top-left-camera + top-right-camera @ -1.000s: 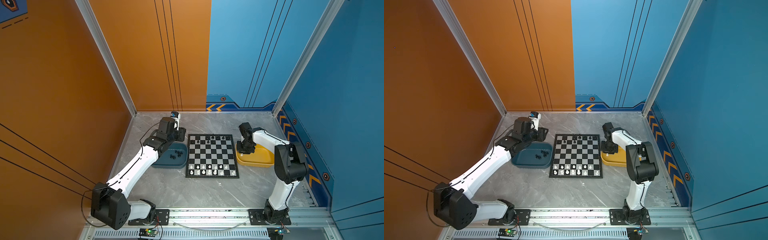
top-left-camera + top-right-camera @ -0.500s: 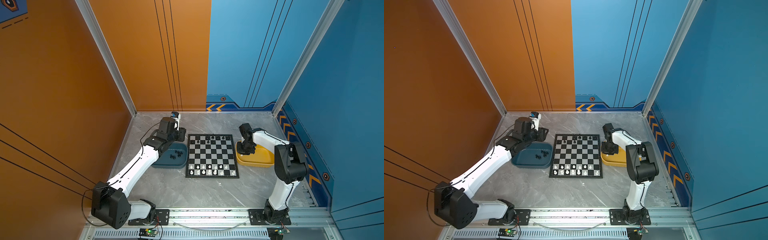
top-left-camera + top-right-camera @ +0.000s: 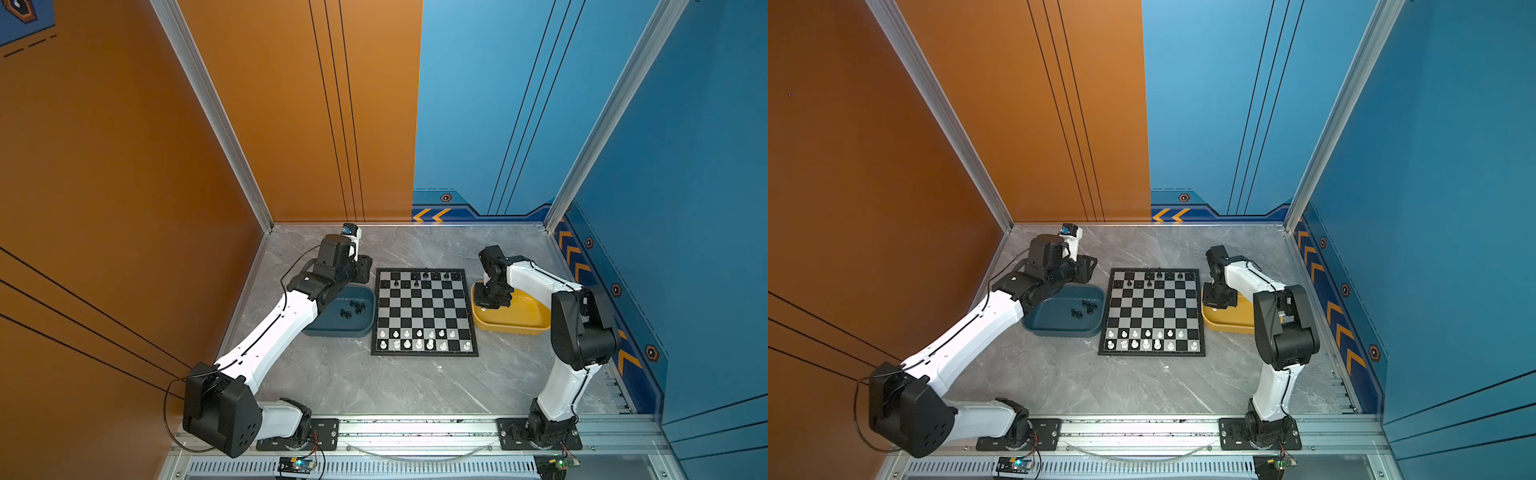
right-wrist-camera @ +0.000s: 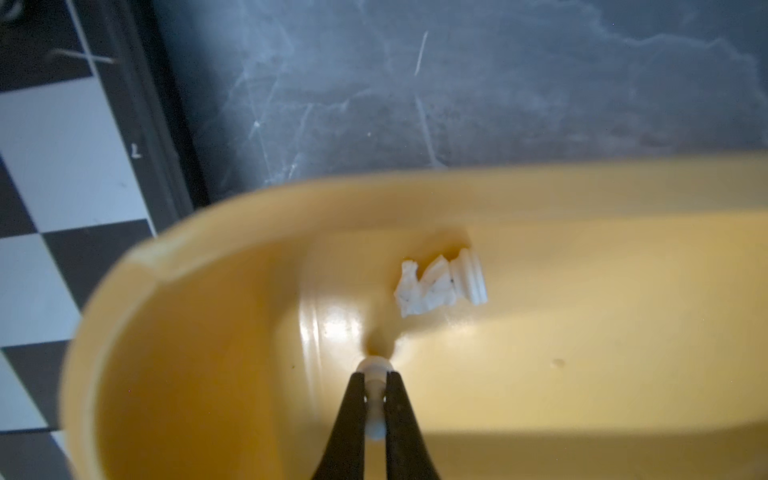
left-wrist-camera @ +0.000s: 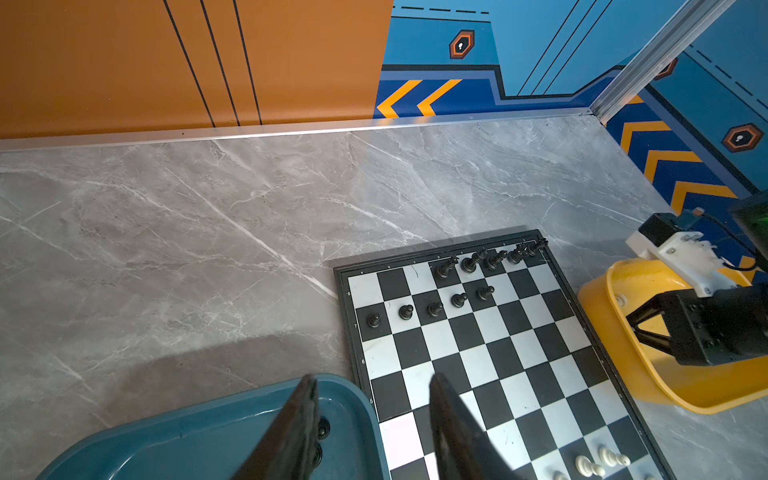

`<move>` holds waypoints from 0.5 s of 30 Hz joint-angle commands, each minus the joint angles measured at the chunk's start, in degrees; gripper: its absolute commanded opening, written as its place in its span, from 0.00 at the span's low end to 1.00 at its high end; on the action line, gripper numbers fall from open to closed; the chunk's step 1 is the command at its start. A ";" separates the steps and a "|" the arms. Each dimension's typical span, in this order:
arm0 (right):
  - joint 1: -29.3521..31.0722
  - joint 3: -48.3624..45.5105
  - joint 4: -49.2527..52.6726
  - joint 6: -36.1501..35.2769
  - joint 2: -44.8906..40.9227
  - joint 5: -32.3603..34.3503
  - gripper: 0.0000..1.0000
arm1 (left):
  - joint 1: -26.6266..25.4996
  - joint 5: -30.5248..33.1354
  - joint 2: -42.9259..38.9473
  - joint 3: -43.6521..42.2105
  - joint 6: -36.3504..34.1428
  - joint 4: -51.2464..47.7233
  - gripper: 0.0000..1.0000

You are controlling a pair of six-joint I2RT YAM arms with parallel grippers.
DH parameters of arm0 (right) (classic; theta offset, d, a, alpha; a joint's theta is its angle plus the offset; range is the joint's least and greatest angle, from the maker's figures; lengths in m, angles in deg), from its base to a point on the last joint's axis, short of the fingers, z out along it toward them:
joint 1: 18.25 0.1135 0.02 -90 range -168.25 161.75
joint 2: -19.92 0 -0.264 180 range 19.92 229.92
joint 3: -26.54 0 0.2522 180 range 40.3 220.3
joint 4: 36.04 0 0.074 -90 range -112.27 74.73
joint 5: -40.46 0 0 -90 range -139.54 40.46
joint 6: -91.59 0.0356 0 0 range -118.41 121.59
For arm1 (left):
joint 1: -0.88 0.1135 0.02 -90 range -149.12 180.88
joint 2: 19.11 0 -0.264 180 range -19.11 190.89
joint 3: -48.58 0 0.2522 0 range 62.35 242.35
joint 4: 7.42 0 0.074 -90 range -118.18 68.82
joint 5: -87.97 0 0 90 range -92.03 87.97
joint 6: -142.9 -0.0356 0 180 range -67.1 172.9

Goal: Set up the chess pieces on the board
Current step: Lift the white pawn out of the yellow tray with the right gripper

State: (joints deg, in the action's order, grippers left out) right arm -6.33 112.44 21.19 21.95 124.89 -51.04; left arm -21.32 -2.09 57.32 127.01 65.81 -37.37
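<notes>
Grey marbled tabletop (image 3: 415,386) in both top views, pale veins streaking right across it. Dead centre lies the board (image 3: 424,311), flat, its frame square to the table's edges. At the board's 9 o'clock sits the dark teal tray (image 3: 336,331), rim hard up against the frame; touching or a hair apart, can't call it. Over at 3 o'clock, the yellow tray (image 3: 509,327), just beside the opposite frame. The stone runs on to the aluminium rail (image 3: 415,424) at 6 o'clock.
</notes>
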 commanded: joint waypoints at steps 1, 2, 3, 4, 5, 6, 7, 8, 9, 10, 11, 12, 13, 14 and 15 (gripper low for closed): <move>-0.49 2.32 3.42 -0.84 -3.45 0.62 0.02 | -0.13 0.05 0.05 1.75 -0.40 -1.13 0.46; -0.50 2.67 3.99 -0.92 -4.00 0.64 0.02 | -0.13 0.05 0.04 1.64 -0.51 -1.00 0.46; -0.37 3.13 4.65 -1.00 -4.62 0.63 0.02 | -0.13 0.05 -0.05 1.54 -0.51 -0.97 0.46; -0.28 3.49 5.28 -1.09 -5.21 0.65 0.02 | -0.13 0.05 -0.05 1.49 -0.47 -0.95 0.46; -0.14 3.96 6.08 -1.14 -5.97 0.71 0.02 | -0.16 0.05 -0.13 1.29 -0.56 -0.87 0.46; 0.07 4.55 6.88 -1.28 -6.74 1.05 0.01 | -0.09 0.05 -0.22 1.11 -0.60 -0.69 0.46; 0.30 4.89 7.71 -1.27 -7.43 1.36 0.01 | -0.02 0.05 -0.22 0.98 -0.60 -0.60 0.46; 0.62 5.30 8.60 -1.25 -8.29 1.56 0.01 | -0.01 0.05 -0.24 0.90 -0.67 -0.53 0.46; 1.06 5.61 9.14 -1.28 -9.29 1.65 0.01 | -0.04 0.05 -0.31 0.66 -0.69 -0.51 0.46; 1.45 5.85 9.91 -1.24 -10.09 1.72 0.01 | -0.04 0.05 -0.39 0.57 -0.77 -0.51 0.46; 1.97 6.12 10.59 -1.24 -11.04 1.92 0.01 | -0.02 0.05 -0.48 0.27 -0.78 -0.43 0.46; 2.62 6.39 11.36 -1.20 -11.94 2.09 0.01 | 0.05 0.05 -0.57 0.03 -0.78 -0.34 0.46; 3.28 6.59 12.11 -1.13 -12.56 2.31 0.01 | 0.05 0.05 -0.78 -0.20 -0.74 -0.24 0.46; 4.07 6.69 12.95 -0.88 -13.30 2.54 0.01 | 0.05 0.05 -1.00 -0.54 -0.73 -0.13 0.46; 4.98 6.70 13.75 -0.72 -13.97 2.57 0.01 | 0.05 0.05 -1.25 -0.98 -0.77 -0.02 0.46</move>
State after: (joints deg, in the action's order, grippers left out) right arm -3.55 117.81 29.49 21.93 113.24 -50.32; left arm -21.32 -2.09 57.30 126.97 65.79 -37.32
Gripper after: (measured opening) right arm 0.096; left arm 0.457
